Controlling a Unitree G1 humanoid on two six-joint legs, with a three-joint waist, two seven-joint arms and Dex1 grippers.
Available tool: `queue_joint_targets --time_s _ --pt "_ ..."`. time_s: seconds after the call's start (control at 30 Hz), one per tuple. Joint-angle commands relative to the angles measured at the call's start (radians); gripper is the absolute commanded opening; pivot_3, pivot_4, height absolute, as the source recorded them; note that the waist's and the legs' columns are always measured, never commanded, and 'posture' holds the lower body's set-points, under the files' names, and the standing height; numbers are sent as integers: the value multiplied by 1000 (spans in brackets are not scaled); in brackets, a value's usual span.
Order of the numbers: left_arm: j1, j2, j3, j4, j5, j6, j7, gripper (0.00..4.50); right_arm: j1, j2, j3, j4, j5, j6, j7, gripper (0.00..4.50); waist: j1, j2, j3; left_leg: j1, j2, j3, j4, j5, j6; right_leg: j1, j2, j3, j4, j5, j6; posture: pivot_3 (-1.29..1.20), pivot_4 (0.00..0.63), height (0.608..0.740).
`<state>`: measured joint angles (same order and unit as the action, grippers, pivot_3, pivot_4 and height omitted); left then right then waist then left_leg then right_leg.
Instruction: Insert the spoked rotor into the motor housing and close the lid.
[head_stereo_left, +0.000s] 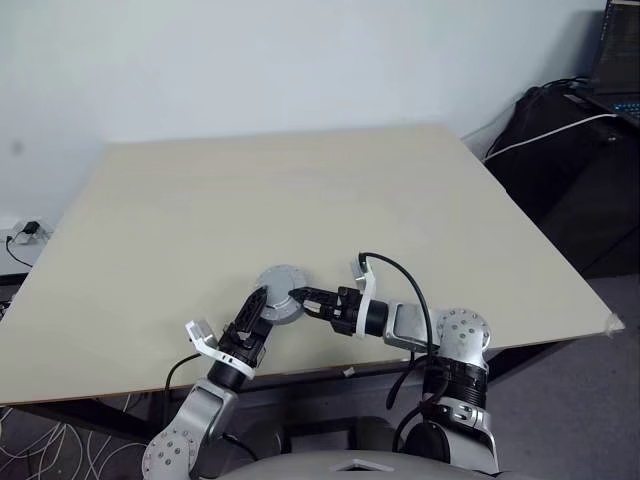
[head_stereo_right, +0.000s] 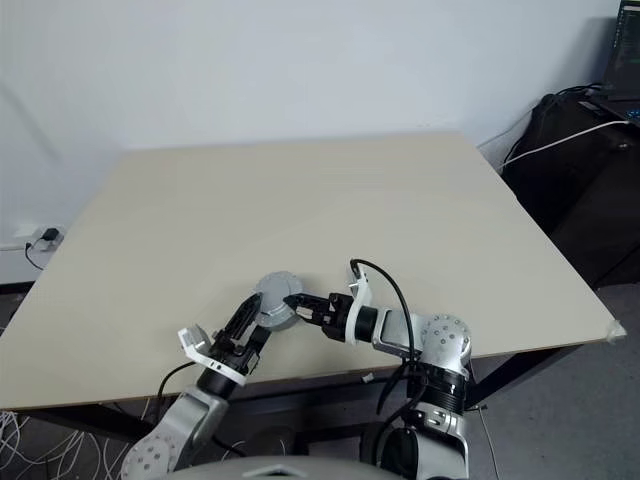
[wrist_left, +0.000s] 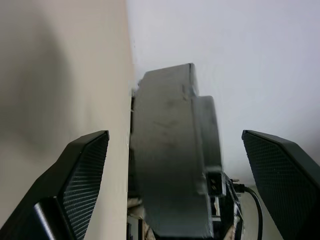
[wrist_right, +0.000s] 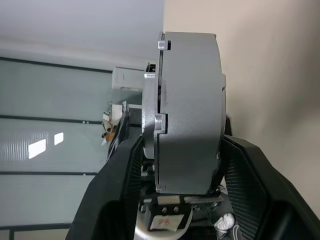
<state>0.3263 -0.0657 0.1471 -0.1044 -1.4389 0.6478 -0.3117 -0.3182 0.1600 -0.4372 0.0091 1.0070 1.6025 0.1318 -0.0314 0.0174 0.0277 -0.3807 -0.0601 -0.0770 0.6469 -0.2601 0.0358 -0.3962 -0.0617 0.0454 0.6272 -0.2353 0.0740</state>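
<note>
Motor housing (head_stereo_left: 281, 293) with lid (wrist_right: 192, 110) on, held above the table near its 6 o'clock edge. Right gripper (head_stereo_left: 297, 296) clamps it from 3 o'clock; left gripper (head_stereo_left: 260, 304), jaws wide apart, flanks it at 8 o'clock.

Office-like lab: bare table (head_stereo_left: 300, 190), laptop (head_stereo_left: 620, 60)

A matte grey motor housing (wrist_right: 187, 112) sits between black fingers (wrist_left: 75, 175) with a fine mesh texture, over a pale beige tabletop (head_stereo_left: 300, 200), with a white wall behind.
</note>
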Motion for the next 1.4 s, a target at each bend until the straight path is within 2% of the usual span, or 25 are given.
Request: queue_joint_targets --time_s 0.03,0.1,0.17,0.37,0.4,0.73,0.8,1.0,1.27,1.33,1.4 --pt "-37 -36 3 17 -19 17 -37 4500 15 83 27 -45 60 11 25 2114 -1 0 0 0 0 0 0 0 0 0 0 0 0 0 0 0 0 740" --pt "-41 -32 4 27 -16 24 -44 4500 15 82 29 -44 62 12 24 2114 -2 0 0 0 0 0 0 0 0 0 0 0 0 0 0 0 0 740" --pt "-44 -31 7 34 -14 29 -48 4127 13 79 28 -42 63 12 24 2114 -2 0 0 0 0 0 0 0 0 0 0 0 0 0 0 0 0 740" --pt "-43 -28 7 36 -17 42 -49 2278 16 76 32 -38 68 12 22 2110 -4 0 0 0 0 0 0 0 0 0 0 0 0 0 0 0 0 740" --pt "-43 -27 6 35 -20 43 -48 2167 16 76 33 -38 70 12 22 2099 -4 0 0 -1 0 0 0 0 0 0 0 0 0 0 0 0 0 740" --pt "-38 -37 2 19 -27 41 -40 2167 24 59 61 -66 43 -31 26 2094 -4 0 1 -1 0 0 0 0 0 -1 0 0 0 0 0 0 0 740" --pt "-35 -43 1 15 -27 35 -40 2167 25 54 60 -62 31 -48 21 2833 -4 0 1 -1 0 0 0 0 0 -1 0 0 0 0 0 0 0 740" --pt "-22 -63 5 -3 -24 6 -36 2139 25 43 41 -56 21 -94 16 4500 -4 -1 1 -1 0 0 0 0 0 -1 0 0 0 0 0 0 0 740" --pt "-31 -67 46 52 6 -70 -67 2136 50 7 10 -68 -49 -291 -37 4500 -2 -1 2 -2 0 0 0 0 0 -1 -1 0 -1 -1 1 0 0 740" --pt "-50 -85 66 64 34 -127 -54 2135 89 -45 76 -123 -90 -339 5 4500 0 -1 2 -2 0 0 0 -1 0 -2 -1 0 -1 -1 1 0 0 740" --pt "-78 -105 91 74 55 -194 -34 2135 148 -130 203 -199 -165 -414 82 4500 0 -1 3 -3 0 0 -1 -1 0 -2 0 0 -1 -1 -1 0 0 740"
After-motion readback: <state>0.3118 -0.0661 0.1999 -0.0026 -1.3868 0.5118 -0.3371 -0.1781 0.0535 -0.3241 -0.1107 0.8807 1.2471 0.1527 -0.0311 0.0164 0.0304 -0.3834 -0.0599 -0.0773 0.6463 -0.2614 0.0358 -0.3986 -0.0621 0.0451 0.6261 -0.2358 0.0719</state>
